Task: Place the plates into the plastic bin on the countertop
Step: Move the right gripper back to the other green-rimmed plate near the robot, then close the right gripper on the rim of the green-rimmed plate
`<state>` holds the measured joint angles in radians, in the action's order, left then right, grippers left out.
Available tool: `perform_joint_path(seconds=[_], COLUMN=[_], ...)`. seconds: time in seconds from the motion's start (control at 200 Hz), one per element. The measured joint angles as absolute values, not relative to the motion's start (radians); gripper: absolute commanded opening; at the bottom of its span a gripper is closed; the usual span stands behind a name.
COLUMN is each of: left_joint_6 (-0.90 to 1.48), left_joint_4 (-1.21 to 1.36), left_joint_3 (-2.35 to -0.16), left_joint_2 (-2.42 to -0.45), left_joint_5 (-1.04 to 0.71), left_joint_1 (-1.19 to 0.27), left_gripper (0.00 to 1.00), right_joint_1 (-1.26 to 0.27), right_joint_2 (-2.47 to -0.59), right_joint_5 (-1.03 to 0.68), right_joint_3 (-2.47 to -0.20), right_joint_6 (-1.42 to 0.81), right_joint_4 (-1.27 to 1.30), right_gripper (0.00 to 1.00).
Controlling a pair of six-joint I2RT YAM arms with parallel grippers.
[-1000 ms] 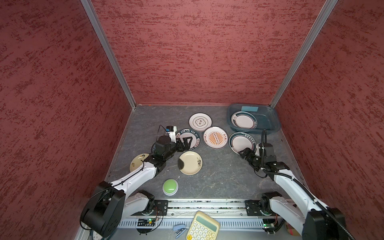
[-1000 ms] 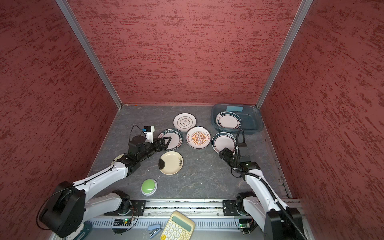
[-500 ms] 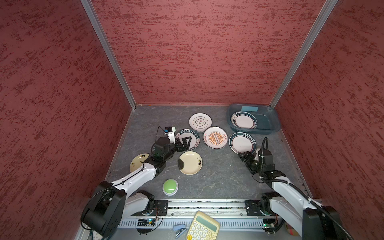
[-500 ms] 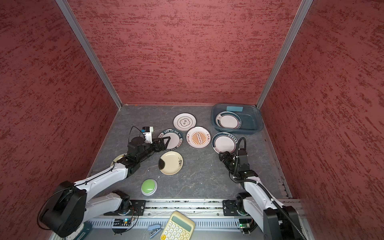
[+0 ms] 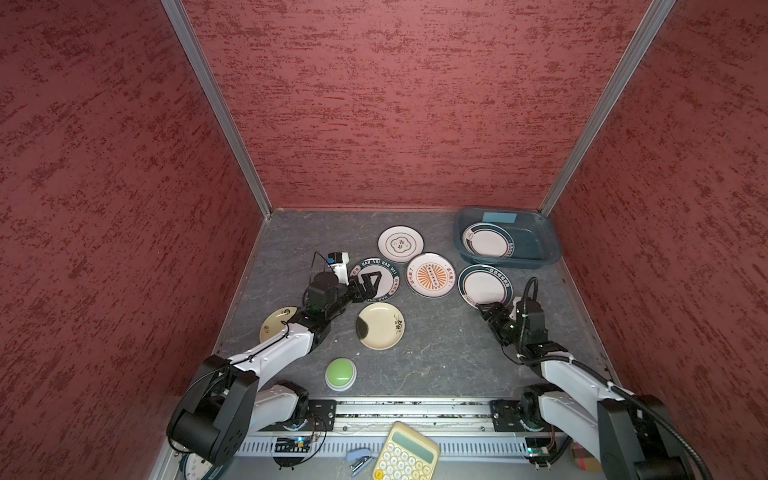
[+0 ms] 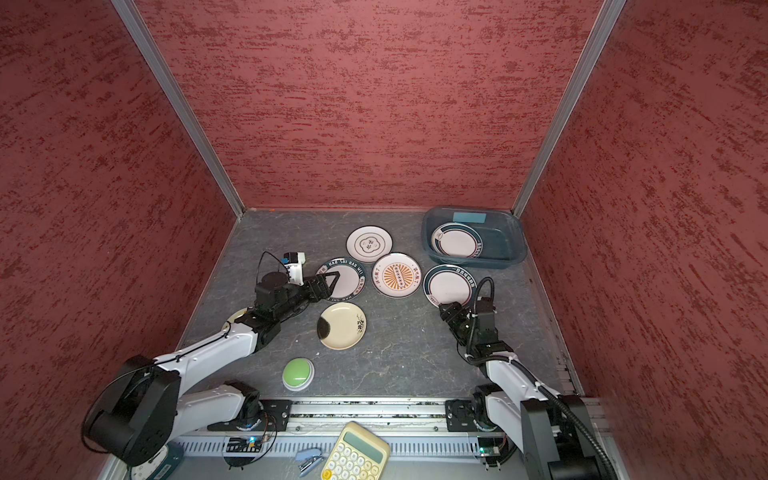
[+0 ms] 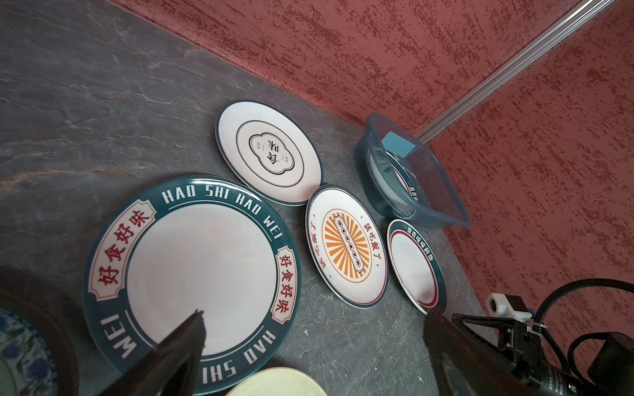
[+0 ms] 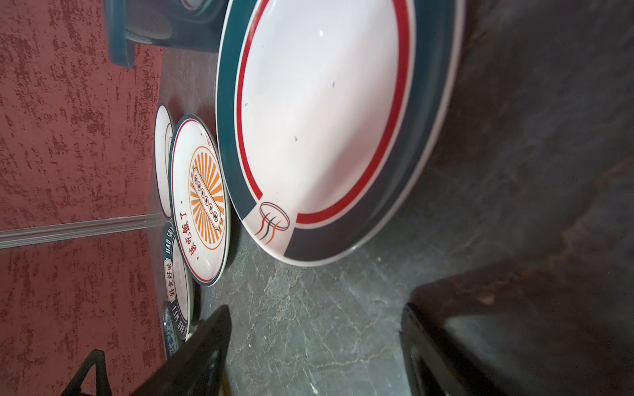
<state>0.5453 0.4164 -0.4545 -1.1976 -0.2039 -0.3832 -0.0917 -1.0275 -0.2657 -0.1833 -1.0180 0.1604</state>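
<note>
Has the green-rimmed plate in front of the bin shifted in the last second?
No. The green-rimmed plate lies where it did, just in front of the plastic bin and beside the orange sunburst plate. The right gripper has not gripped it.

Eight visible plates (image 5: 400,244), one bin (image 5: 530,247), one button (image 5: 340,372)

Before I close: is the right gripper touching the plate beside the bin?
Apart: right wrist view shows bare countertop between right gripper and plate.

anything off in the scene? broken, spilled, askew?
Nothing broken or spilled. Only oddity: the plate in the plastic bin sits crowded against one end, seemingly tilted up its wall, not flat. The other visible plates lie flat on the countertop.
</note>
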Motion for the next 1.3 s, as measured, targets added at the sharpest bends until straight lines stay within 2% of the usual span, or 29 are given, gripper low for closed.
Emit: perform_joint_path(seconds=[0.461, 1.303], left_joint_6=[0.545, 0.553], left_joint_4=[0.419, 0.42], left_joint_3=[-0.455, -0.455], left_joint_2=[-1.2, -1.212], left_joint_5=[-0.209, -0.213], left_joint_1=[-0.378, -0.367], left_gripper=[1.0, 0.99], right_joint_1=[-0.088, -0.075], right_joint_2=[-1.086, -1.081], right_joint_5=[-0.24, -0.196], right_joint_3=[-0.159, -0.121], right_joint_6=[-1.08, -1.206], right_joint_4=[0.268, 0.321], right_gripper=[0.63, 0.53])
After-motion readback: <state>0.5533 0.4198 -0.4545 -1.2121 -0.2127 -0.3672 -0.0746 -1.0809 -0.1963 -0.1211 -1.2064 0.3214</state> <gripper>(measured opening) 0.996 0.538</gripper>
